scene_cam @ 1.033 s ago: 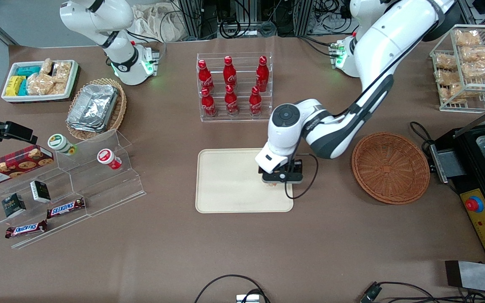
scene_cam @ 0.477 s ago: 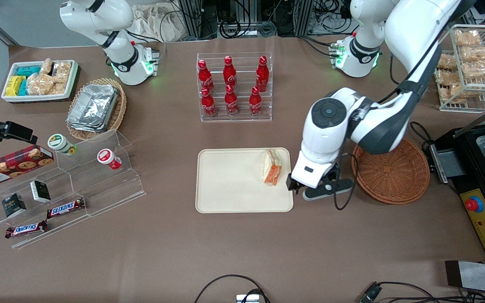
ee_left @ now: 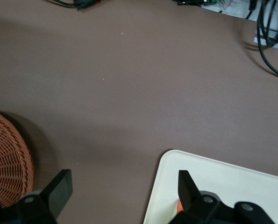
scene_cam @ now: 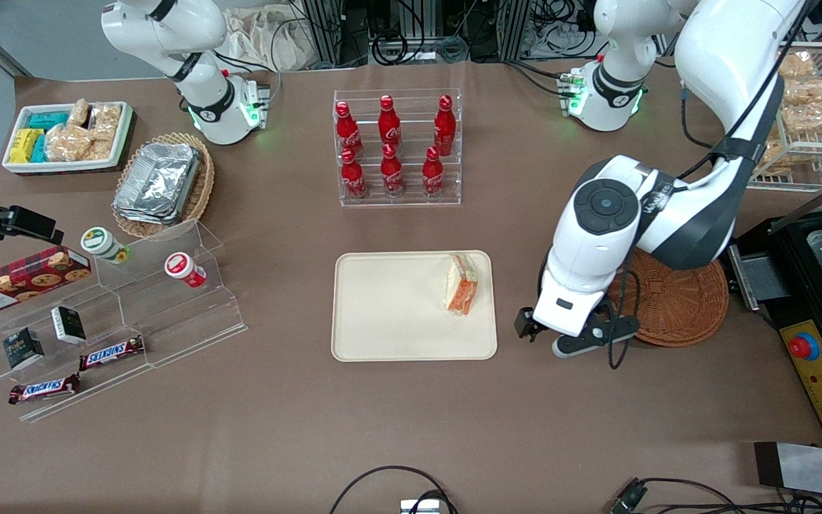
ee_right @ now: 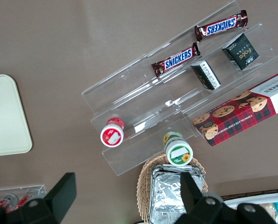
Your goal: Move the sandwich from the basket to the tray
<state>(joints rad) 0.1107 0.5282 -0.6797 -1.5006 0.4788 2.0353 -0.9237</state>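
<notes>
Gripper (ee_left: 122,186) of the working arm hangs over the bare table, between the tray (scene_cam: 389,335) and the basket (scene_cam: 675,314). Its two black fingers (ee_left: 59,189) are spread wide with nothing between them. The white arm bends down from high up, and its big round joint sits over the basket's edge.

The table (scene_cam: 411,428) is covered in brown cloth. Black cables lie along its near edge.

On the cream tray lies the sandwich (scene_cam: 462,284), close to the tray edge nearest the basket. Orange filling shows along its side. The brown woven basket has nothing in it that can be seen, though the arm hides part of it.

Farther from the camera than the tray, a clear rack holds red bottles (scene_cam: 391,146). Toward the parked arm's end, a lighter basket holds foil containers (scene_cam: 158,182), and clear steps (scene_cam: 168,314) hold small snacks.
</notes>
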